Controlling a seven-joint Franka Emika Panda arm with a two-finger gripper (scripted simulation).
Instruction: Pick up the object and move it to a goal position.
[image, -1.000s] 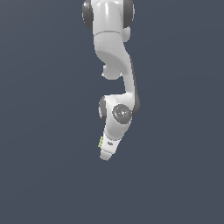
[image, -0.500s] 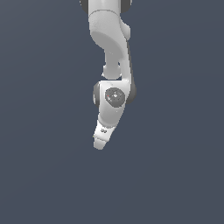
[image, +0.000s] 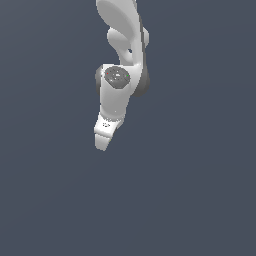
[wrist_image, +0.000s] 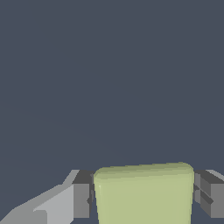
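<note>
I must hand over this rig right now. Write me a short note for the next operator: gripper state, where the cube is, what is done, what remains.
Gripper: shut on the cube; in the wrist view a grey finger pad sits against each side of it.
Cube: pale yellow-green, held between the fingers. In the exterior view it is hidden behind the white hand.
Done: the cube is picked up.
Left: carry it to the goal position. No goal marker shows in either view, so I cannot tell how far remains.
</note>
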